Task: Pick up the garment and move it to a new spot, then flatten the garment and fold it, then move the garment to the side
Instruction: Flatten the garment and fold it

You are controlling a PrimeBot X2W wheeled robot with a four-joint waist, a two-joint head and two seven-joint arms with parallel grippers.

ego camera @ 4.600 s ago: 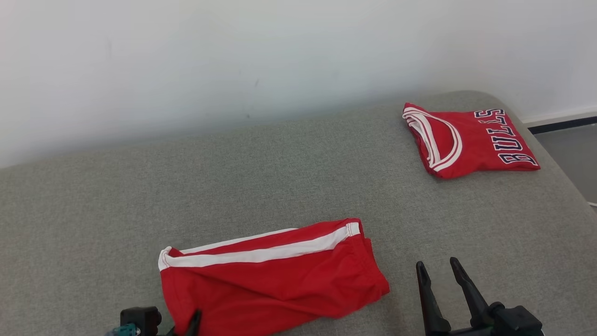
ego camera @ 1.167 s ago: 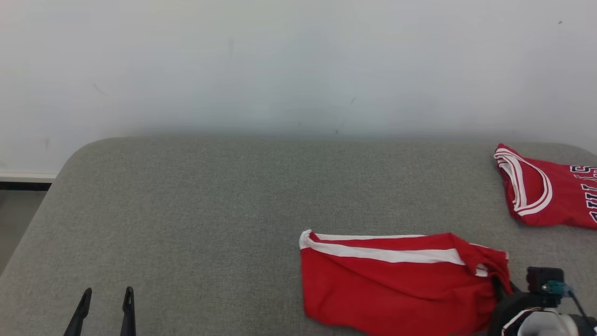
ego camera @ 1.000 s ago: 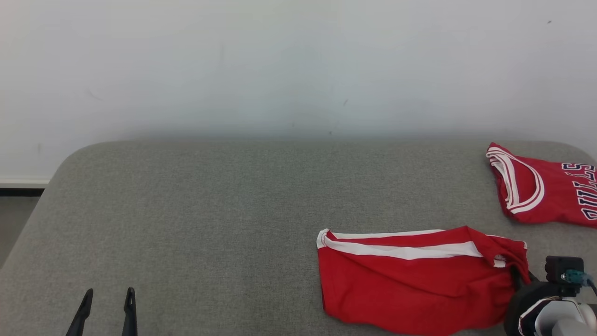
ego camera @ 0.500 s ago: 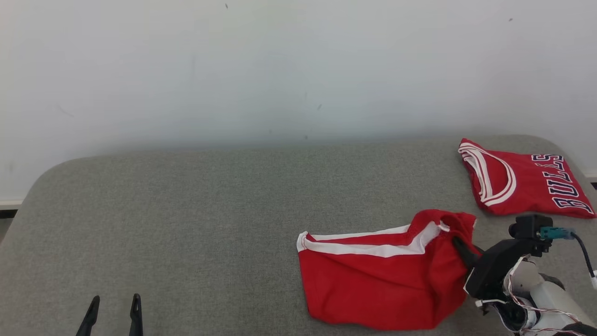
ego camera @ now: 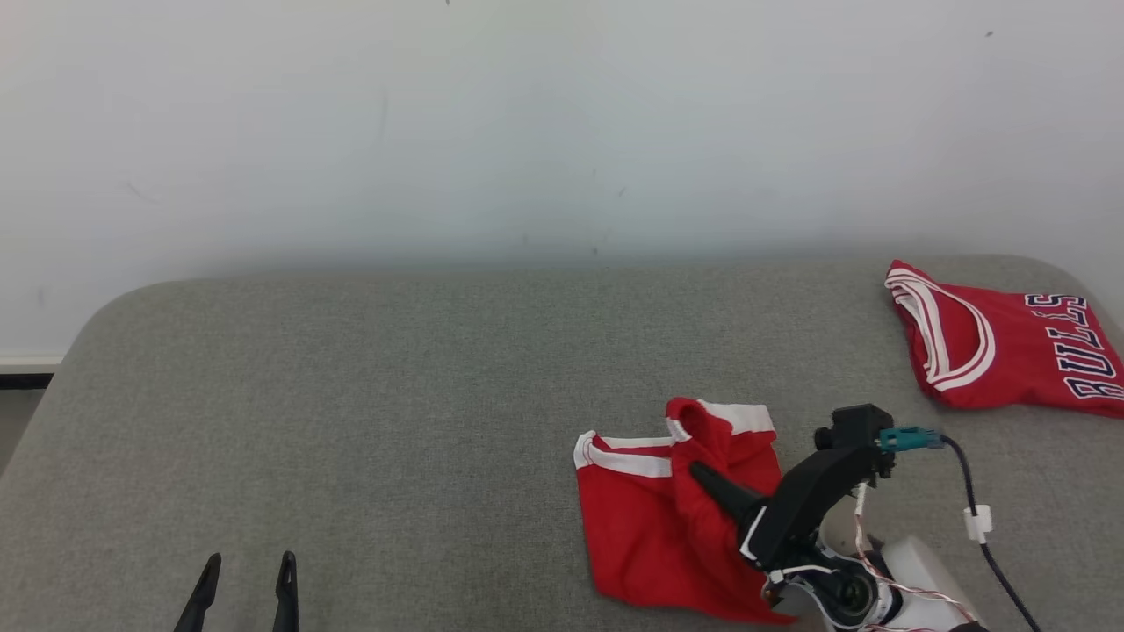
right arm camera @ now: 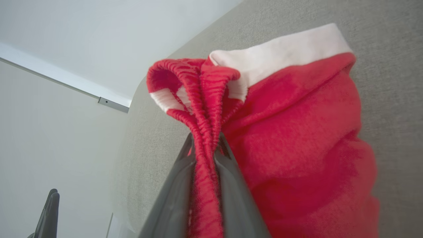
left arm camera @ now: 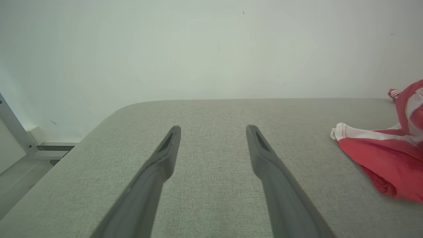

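Note:
The garment (ego camera: pixel 645 527) is a pair of red shorts with white side stripes, lying bunched on the grey padded surface (ego camera: pixel 395 386) right of centre. My right gripper (ego camera: pixel 700 474) is shut on its elastic waistband. The pinched end is raised and doubled over the rest of the cloth. The right wrist view shows the gathered waistband (right arm camera: pixel 201 109) clamped between the two dark fingers (right arm camera: pixel 180 185). My left gripper (ego camera: pixel 247 570) stands open at the lower left, far from the shorts. In the left wrist view its fingers (left arm camera: pixel 165 155) are spread over bare fabric, with the shorts (left arm camera: pixel 380 155) off to the right.
A folded red jersey (ego camera: pixel 1001 351) with dark lettering lies at the back right of the surface. A white wall (ego camera: pixel 527 132) runs behind it. The surface's rounded left edge (ego camera: pixel 61 369) drops to the floor.
My right gripper has pulled the waistband end up and leftward over the shorts, so the garment is now shorter and bunched. The left gripper has opened wide and moved up.

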